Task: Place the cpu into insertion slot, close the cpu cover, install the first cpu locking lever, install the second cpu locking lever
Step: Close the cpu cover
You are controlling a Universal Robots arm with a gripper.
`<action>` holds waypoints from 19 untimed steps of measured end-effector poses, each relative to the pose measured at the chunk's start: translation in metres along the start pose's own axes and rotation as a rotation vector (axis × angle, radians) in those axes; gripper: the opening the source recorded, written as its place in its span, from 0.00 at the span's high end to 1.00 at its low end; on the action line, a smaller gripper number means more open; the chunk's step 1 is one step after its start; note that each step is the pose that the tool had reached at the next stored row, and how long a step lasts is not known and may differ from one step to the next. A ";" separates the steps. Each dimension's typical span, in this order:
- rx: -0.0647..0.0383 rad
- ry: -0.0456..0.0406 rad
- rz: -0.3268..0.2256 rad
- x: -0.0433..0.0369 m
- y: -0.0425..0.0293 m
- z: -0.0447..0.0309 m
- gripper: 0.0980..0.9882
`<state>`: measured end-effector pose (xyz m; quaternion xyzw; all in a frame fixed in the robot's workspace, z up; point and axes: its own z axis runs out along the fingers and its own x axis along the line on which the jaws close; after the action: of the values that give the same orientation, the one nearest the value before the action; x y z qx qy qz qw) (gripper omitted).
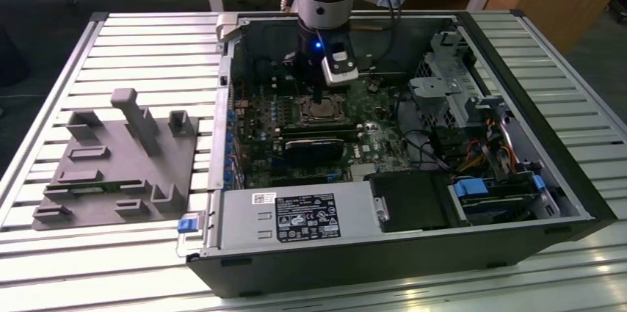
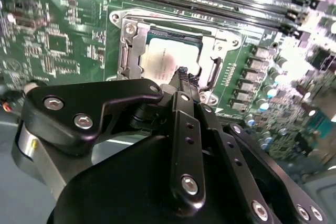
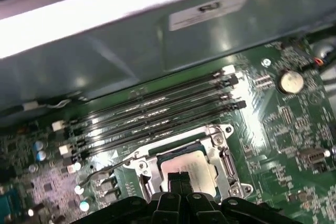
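Observation:
The cpu (image 2: pixel 160 59) (image 3: pixel 190 165) lies flat in the insertion slot (image 1: pixel 319 112) on the green board, its dull silver top facing up. The cpu cover (image 2: pixel 127 50) (image 3: pixel 222 157) appears to lie down around it, with the chip showing through its window. A thin wire locking lever (image 3: pixel 105 168) sticks out beside the socket, and another (image 2: pixel 212 75) curves along its other side. My gripper (image 2: pixel 182 73) (image 3: pixel 179 178) (image 1: pixel 321 100) hangs just above the chip's near edge. Its black fingers are pressed together, with nothing seen between them.
The open computer case (image 1: pixel 548 106) walls in the board on all sides. Long black memory slots (image 3: pixel 157 114) run right behind the socket. A black card (image 1: pixel 316 149), a power supply (image 1: pixel 294 216) and drive bays (image 1: pixel 490 187) stand nearby. A grey fixture block (image 1: pixel 117 158) rests at the exterior view's left.

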<state>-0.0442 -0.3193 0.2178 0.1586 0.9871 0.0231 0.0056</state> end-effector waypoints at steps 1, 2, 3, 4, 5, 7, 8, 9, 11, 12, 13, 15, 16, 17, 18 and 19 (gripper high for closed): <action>0.000 0.0008 -0.018 0.0000 0.0000 0.0000 0.99; 0.000 0.0017 -0.036 0.0000 0.0000 0.0000 0.99; 0.000 0.0025 -0.054 0.0000 0.0000 0.0000 0.99; 0.000 0.0034 -0.072 0.0000 0.0000 0.0000 0.99; 0.000 0.0043 -0.090 0.0000 0.0000 0.0000 0.99; 0.000 0.0060 -0.127 0.0000 -0.0001 0.0000 0.99; 0.000 0.0069 -0.145 0.0000 0.0000 0.0001 0.99; 0.000 0.0078 -0.163 0.0000 0.0000 0.0001 0.99; -0.001 0.0094 -0.199 0.0000 0.0000 0.0001 0.99; -0.001 0.0102 -0.216 0.0000 -0.0001 0.0001 0.99; -0.001 0.0107 -0.229 0.0000 0.0000 0.0001 0.99; -0.001 0.0115 -0.244 0.0000 0.0000 -0.0001 0.99; -0.001 0.0117 -0.247 0.0000 0.0000 -0.0005 0.99; -0.001 0.0118 -0.250 0.0000 0.0000 -0.0012 0.99; -0.001 0.0118 -0.252 0.0000 0.0001 -0.0020 0.99; -0.001 0.0118 -0.253 0.0000 0.0001 -0.0030 0.99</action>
<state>-0.0442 -0.3194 0.2207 0.0326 0.9992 0.0235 0.0027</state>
